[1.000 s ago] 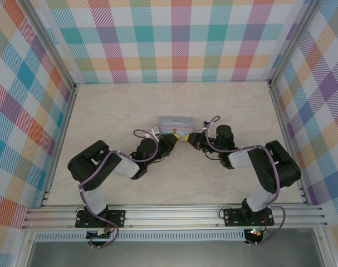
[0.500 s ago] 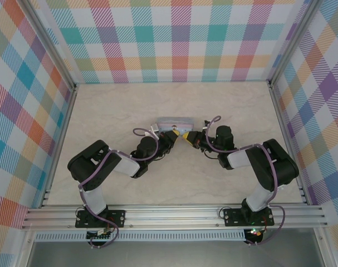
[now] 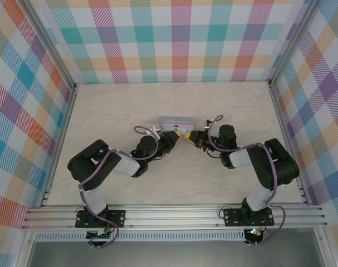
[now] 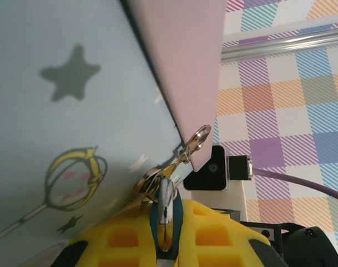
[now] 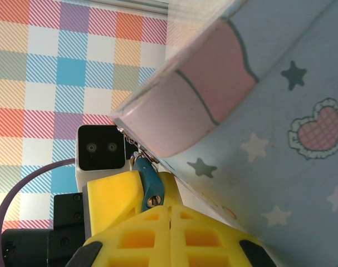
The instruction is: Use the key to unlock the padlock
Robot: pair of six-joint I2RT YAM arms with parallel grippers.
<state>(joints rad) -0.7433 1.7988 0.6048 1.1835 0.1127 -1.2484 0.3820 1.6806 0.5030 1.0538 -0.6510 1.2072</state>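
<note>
On the pale marble-look table (image 3: 118, 105), walled by pastel checked panels (image 3: 180, 39), a pale blue cartoon-printed tin box (image 3: 174, 120) blocks the way ahead. The left gripper (image 3: 172, 137) pinches the small dark-teal metal padlock (image 5: 148, 188) hanging at the tin's clasp (image 4: 196, 136). The right gripper (image 3: 187, 134) is clamped tight, and I cannot tell on what. Both have hardly moved since a second ago.

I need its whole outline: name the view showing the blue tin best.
Top external: the blue tin appears nearly whole, near edge partly covered. Left wrist gives a close patch of starred blue face and pink side; right wrist, a pink band and blue face with stars, heart.
</note>
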